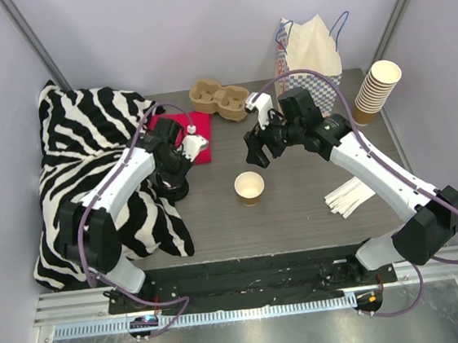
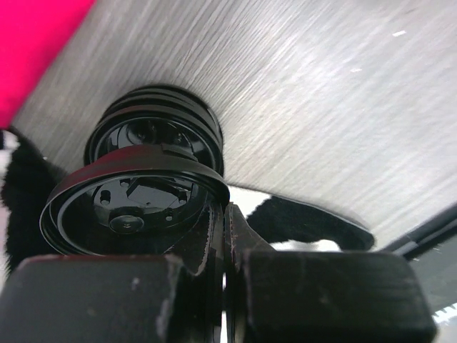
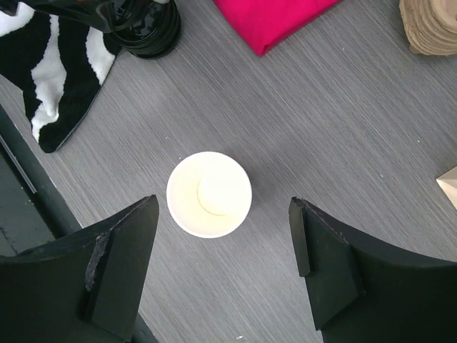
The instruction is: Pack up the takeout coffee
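Cup (image 1: 249, 187) upright mid-desk, lidless, looks empty. Right pincer (image 1: 258, 154) hangs just above it, jaws wide, holding nothing. Left pincer (image 2: 225, 221), left of cup at edge of zebra cloth (image 1: 88, 153), clamped tight on rim of one black lid (image 2: 132, 204), tilted just over lid stack (image 2: 153, 118). Judgement: early stage. Lid not yet on cup. Cup not yet in carrier (image 1: 219, 97) at far side, nor in bag (image 1: 308, 52) beyond. Left to do: cap cup, seat in carrier, likely bag it.

Tan cup (image 1: 249, 187), seemingly black lid (image 2: 128, 196)
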`<act>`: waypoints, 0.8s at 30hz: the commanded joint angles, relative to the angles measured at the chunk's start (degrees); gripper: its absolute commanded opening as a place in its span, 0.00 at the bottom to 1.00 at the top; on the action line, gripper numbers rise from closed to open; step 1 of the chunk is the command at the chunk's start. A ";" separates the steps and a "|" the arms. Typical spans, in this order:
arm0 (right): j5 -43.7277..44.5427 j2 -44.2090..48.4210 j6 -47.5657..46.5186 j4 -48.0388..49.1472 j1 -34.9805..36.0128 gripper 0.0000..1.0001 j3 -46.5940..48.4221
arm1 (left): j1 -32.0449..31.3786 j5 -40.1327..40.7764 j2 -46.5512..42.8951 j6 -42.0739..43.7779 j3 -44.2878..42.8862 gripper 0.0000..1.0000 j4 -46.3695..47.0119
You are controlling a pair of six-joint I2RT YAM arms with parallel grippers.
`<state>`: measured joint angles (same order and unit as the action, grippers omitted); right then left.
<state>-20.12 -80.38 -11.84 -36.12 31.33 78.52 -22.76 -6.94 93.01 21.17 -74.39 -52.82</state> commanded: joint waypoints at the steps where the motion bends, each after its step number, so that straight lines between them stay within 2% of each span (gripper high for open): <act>1: -0.71 -0.65 2.42 1.23 -0.13 0.82 3.92 | -0.17 -6.41 -7.91 -0.87 -4.36 0.00 -2.64; 4: -3.34 -2.23 6.80 2.01 -1.27 0.83 5.85 | -0.70 -10.81 -11.88 0.01 -4.97 0.00 -2.73; 7: -8.24 -5.30 12.08 3.16 -3.11 0.84 8.31 | -3.51 -11.34 -16.63 1.59 -4.80 0.00 -2.20; 8: -8.36 -6.18 19.15 4.03 -3.21 0.84 8.92 | -4.56 -10.99 -18.20 2.03 -4.80 0.00 -2.20; 11: -12.91 -9.09 29.63 7.37 -3.47 0.84 10.69 | -9.57 -8.62 -19.36 3.26 -5.06 0.00 -2.38; 15: -17.14 -9.97 38.44 15.63 -3.03 0.86 7.97 | -14.23 -7.56 -18.66 2.83 -6.91 0.00 -2.03; 24: -19.87 -10.59 41.89 19.50 -1.28 0.85 4.98 | -18.28 -6.51 -14.09 1.95 -10.95 0.00 -1.24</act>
<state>-37.54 -91.50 26.79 -21.32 28.95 84.64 -40.12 -13.93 77.91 23.07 -82.56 -55.02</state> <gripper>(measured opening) 0.861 0.019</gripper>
